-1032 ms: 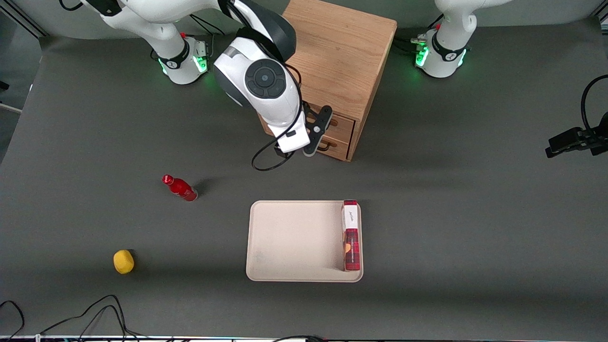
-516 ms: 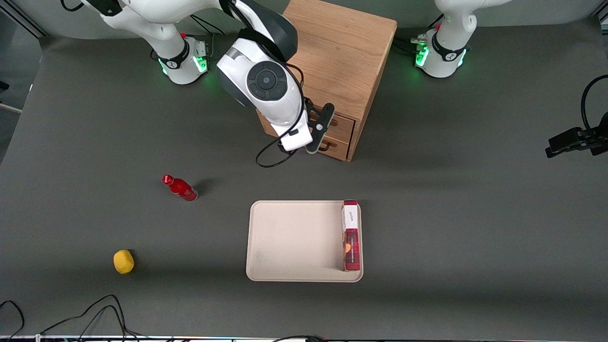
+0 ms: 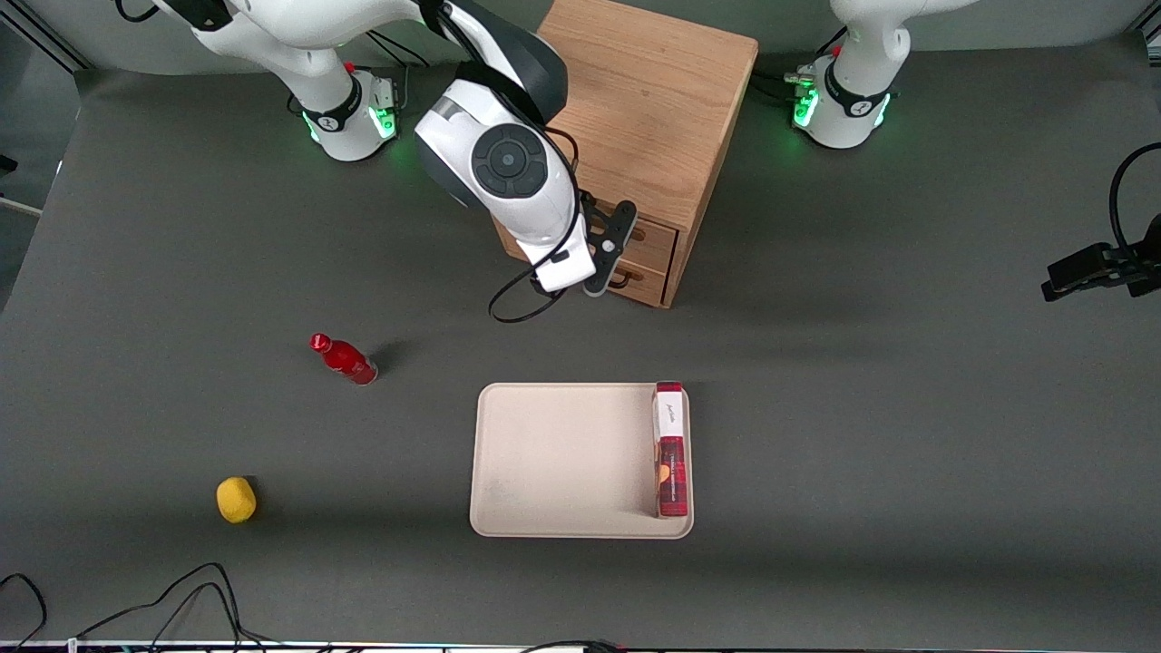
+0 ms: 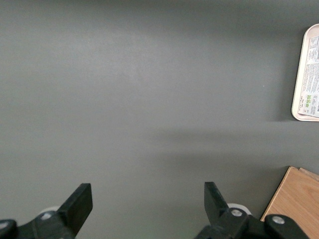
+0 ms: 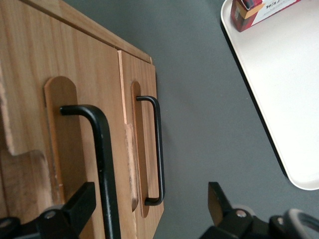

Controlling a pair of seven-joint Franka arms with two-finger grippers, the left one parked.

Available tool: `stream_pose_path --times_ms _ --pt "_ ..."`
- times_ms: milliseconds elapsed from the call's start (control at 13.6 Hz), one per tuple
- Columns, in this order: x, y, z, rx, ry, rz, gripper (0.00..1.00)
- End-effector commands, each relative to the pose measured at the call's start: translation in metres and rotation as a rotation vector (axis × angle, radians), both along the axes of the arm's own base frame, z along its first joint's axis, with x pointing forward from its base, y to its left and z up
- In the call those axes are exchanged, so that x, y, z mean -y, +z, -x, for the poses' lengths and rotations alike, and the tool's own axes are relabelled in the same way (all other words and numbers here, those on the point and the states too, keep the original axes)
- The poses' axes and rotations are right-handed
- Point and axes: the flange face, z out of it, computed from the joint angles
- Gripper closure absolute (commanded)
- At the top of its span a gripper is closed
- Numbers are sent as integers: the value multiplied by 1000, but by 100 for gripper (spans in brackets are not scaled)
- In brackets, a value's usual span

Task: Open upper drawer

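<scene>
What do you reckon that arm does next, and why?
Probably it eases the gripper in until its open fingers straddle the upper drawer's black handle, then closes. The upper drawer looks shut, and the fingers sit just in front of the handle, gripping nothing.

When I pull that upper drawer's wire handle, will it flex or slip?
The upper drawer handle looks like stiff black metal, so probably rigid. Its thin, smooth, round bar could slip between the open gripper fingers unless hooked squarely.
</scene>
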Motion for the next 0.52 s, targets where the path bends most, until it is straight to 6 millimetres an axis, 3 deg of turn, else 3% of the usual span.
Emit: stream_pose_path --times_ms 0,442 --pt "1 -7 2 13 23 -4 0" --pt "4 -12 -4 38 39 8 0"
